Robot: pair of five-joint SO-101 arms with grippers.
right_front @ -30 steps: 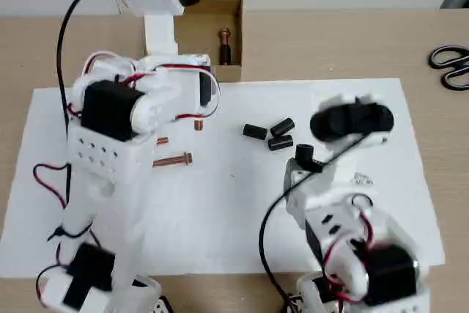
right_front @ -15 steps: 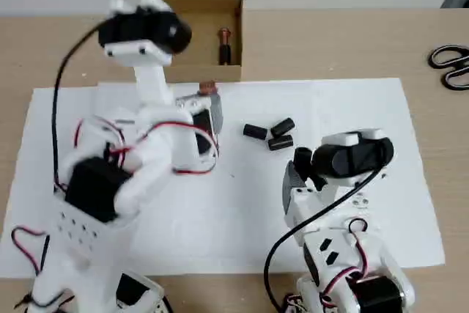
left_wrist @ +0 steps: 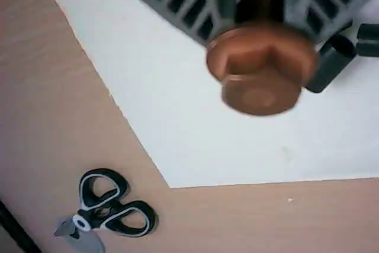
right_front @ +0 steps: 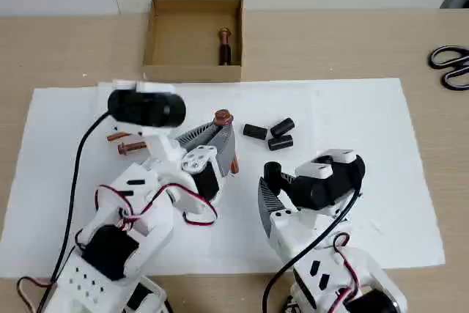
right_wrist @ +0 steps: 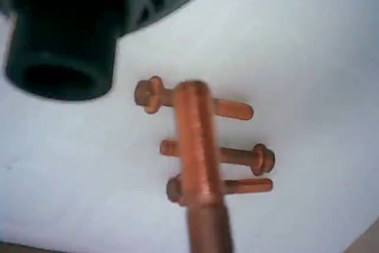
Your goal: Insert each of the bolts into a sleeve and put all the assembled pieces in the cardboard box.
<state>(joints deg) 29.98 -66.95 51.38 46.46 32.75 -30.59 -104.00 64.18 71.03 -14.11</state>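
My left gripper (right_front: 218,137) is shut on a copper bolt (right_front: 224,118), held off the white paper with its hex head (left_wrist: 260,70) up. A short way to its right, my right gripper (right_front: 272,182) is shut on a black sleeve (right_front: 271,171), whose open bore (right_wrist: 58,57) faces the held bolt's shank (right_wrist: 198,146). Three loose sleeves (right_front: 268,134) lie on the paper behind the grippers. Three spare bolts (right_wrist: 228,157) lie side by side on the paper, two of them (right_front: 126,143) seen beside the left arm. The cardboard box (right_front: 170,34) at the back holds one assembled piece (right_front: 224,45).
Black scissors (right_front: 451,64) lie on the wooden table at the far right, off the paper (right_front: 366,115); they are also in the left wrist view (left_wrist: 109,208). The arms' bases and cables take up the front of the paper.
The left arm has drawn back from near the box to the middle of the paper, carrying the bolt. The right gripper has moved left and toward the front with its sleeve.
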